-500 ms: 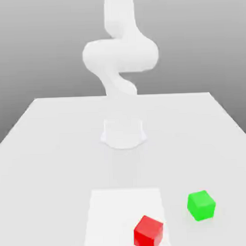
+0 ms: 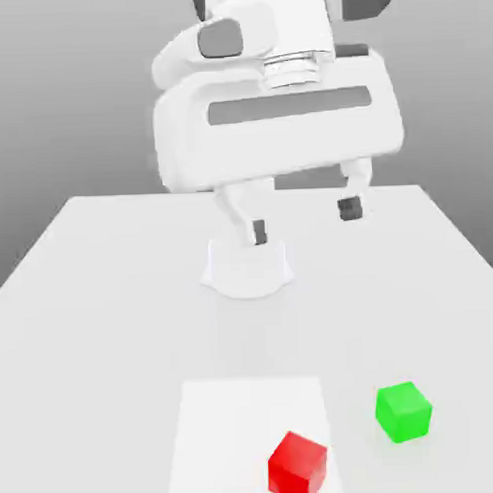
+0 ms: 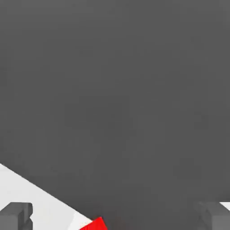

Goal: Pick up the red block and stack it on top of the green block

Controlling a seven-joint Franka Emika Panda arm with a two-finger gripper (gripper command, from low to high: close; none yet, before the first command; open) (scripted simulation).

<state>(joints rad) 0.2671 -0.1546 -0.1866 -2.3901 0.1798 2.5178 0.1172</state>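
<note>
So your white two-finger gripper (image 2: 304,219) is hanging high above the flat white table (image 2: 92,296), fingers spread wide apart with nothing between them; you can see the dark fingertips (image 2: 350,208) well clear of the surface. The small bright red cube (image 2: 297,466) sits on the table near the front edge, on a slightly lighter square patch (image 2: 227,421); it's not touched by anything. The small bright green cube (image 2: 403,412) is near it, toward the exterior view's right and a bit further back; the two are apart, not touching. In the hand view you just catch a corner of the red cube (image 3: 95,224) between the two grey fingertips (image 3: 15,214).
</note>
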